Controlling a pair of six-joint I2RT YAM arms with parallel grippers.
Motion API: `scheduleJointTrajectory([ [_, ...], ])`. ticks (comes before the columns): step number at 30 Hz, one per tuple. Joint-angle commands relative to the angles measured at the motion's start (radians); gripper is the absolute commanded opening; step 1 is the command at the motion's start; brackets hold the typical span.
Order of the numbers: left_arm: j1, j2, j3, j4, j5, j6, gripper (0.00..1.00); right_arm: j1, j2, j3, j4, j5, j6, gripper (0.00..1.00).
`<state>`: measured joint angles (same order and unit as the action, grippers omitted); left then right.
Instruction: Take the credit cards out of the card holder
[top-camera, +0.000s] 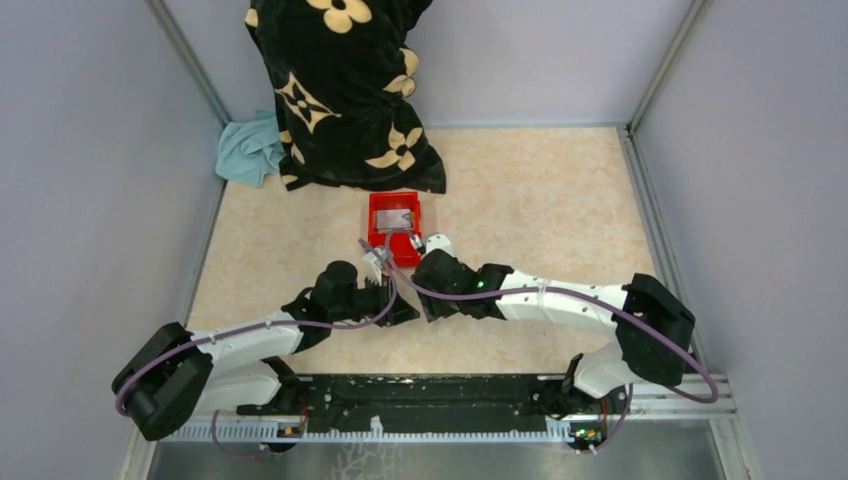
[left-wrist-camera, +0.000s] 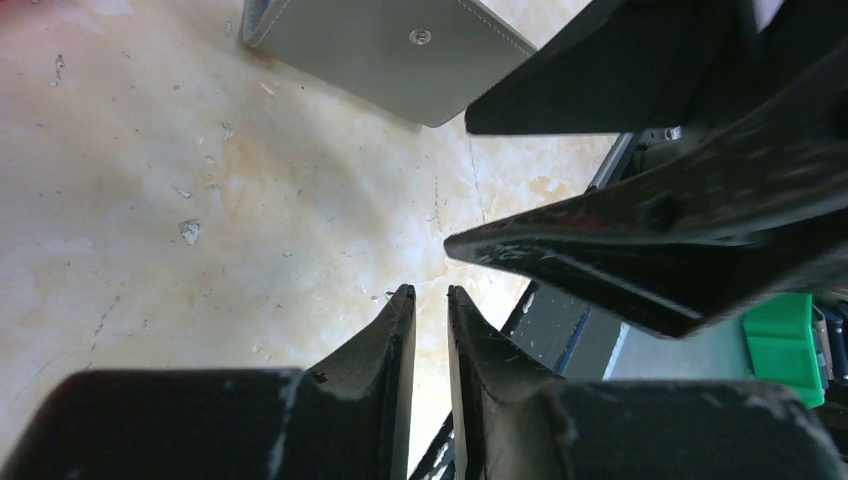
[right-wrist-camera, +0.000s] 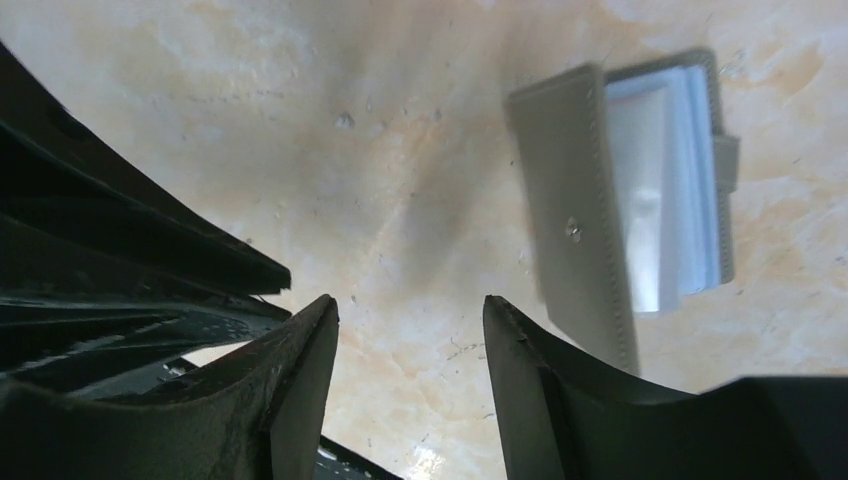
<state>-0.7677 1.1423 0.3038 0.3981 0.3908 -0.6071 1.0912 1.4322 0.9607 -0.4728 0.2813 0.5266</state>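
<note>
Pale marbled table (top-camera: 540, 200), grey walls around. The card holder (right-wrist-camera: 580, 220) lies open at the right of the right wrist view; whether anything remains in its pockets I cannot tell. One of the credit cards (top-camera: 393, 217) seems to sit in the red bin (top-camera: 373, 228) already. The right gripper (right-wrist-camera: 410, 320), spread wide and empty, hangs left of the card holder, apart; the left gripper (left-wrist-camera: 430, 300), nearly closed, grips nothing.

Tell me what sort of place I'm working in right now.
Probably a lab robot test cell, not a home or shop: plain grey panel walls close in a marble-patterned tabletop, and two robot arms are bolted to a rail at its near edge.
</note>
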Motion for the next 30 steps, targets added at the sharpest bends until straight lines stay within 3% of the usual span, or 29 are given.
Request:
scheduleJointTrajectory([
  [1, 0.001, -0.008, 0.002, 0.034, -0.018, -0.016, 0.24, 0.010, -0.022, -0.066, 0.096, -0.075, 0.050, 0.55],
  [9, 0.001, -0.036, 0.011, 0.036, -0.034, -0.024, 0.26, -0.027, -0.269, -0.119, 0.089, -0.014, 0.060, 0.51],
  [10, 0.001, -0.038, 0.016, 0.033, -0.039, -0.025, 0.26, -0.059, -0.304, -0.126, 0.085, -0.028, 0.059, 0.44],
  [12, -0.001, -0.043, 0.037, 0.028, -0.052, -0.028, 0.26, -0.181, -0.376, -0.171, 0.093, -0.076, 0.070, 0.05],
  [13, -0.001, -0.046, 0.053, 0.023, -0.060, -0.030, 0.26, -0.241, -0.405, -0.191, 0.092, -0.099, 0.077, 0.00],
  [18, -0.006, -0.006, 0.190, -0.044, -0.105, -0.002, 0.26, -0.425, -0.439, -0.244, 0.096, -0.147, 0.031, 0.00],
  [24, -0.013, 0.098, 0.322, -0.046, -0.104, -0.005, 0.42, -0.429, -0.296, -0.261, 0.187, -0.198, 0.006, 0.00],
  [30, -0.013, 0.105, 0.308, -0.055, -0.138, -0.028, 0.56, -0.400, -0.222, -0.308, 0.293, -0.270, 0.015, 0.00],
])
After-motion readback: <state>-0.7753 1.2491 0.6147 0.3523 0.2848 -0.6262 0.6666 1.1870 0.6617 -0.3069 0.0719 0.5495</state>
